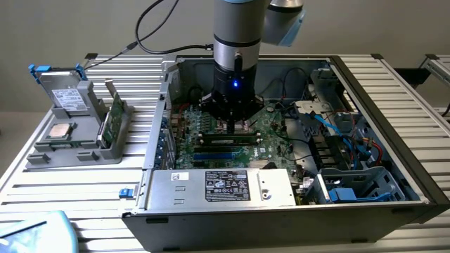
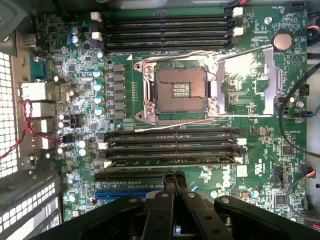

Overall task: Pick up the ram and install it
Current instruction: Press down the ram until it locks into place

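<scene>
Black metal fingers pressed together with no gap and nothing between them: that is the gripper (image 2: 174,175), and it hangs low inside the open computer case (image 1: 393,113), directly over the motherboard (image 2: 250,165). In the exterior view the ram (image 1: 228,140) lies just off the fingertips at six o'clock, a dark stick with a pale label standing lengthwise in one of the memory slots (image 2: 170,146). Whether the tips touch its edge, and whether it is fully seated, I cannot tell. The chief risk, as I judge it, is uneven pressure: closed tips bearing on one spot of a long, thin board could rock it, so that one end clicks home while the other rides high, or the stick bows and strains the slot. The white end latches (image 2: 102,146) may then stay unlocked. A sideways slip off that narrow edge would land the tips on the neighbouring slots or the small parts around them. Close by sits the open processor socket (image 2: 181,90) with its bare contacts, easily damaged by a stray touch. Farther out, toward three o'clock of the gripper in the exterior view, loose blue cables (image 1: 338,129) could catch the wrist, and at six o'clock the power supply (image 1: 221,187) narrows the room to move.
</scene>
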Robot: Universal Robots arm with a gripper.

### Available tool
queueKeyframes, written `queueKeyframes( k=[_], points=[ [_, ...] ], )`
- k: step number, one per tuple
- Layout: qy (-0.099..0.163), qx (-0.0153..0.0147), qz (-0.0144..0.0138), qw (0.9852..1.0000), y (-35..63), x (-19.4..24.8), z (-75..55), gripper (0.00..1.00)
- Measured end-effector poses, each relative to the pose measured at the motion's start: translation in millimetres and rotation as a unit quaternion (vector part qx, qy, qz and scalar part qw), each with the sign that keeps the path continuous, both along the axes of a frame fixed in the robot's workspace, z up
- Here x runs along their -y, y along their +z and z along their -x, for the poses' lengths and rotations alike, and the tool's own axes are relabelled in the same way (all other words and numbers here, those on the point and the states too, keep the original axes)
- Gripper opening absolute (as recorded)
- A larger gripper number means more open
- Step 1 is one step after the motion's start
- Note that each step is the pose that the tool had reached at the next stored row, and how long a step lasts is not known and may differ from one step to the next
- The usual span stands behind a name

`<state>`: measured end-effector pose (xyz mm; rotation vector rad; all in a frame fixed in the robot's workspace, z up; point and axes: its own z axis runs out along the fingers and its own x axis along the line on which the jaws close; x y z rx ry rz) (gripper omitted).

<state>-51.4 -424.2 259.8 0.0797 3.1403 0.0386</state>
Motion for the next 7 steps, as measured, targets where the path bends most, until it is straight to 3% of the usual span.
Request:
queueKeyframes(
  k=[7],
  points=[
    [0.0,0.0,0.0,1.0,0.0,0.0,0.0,0.11]
  ],
)
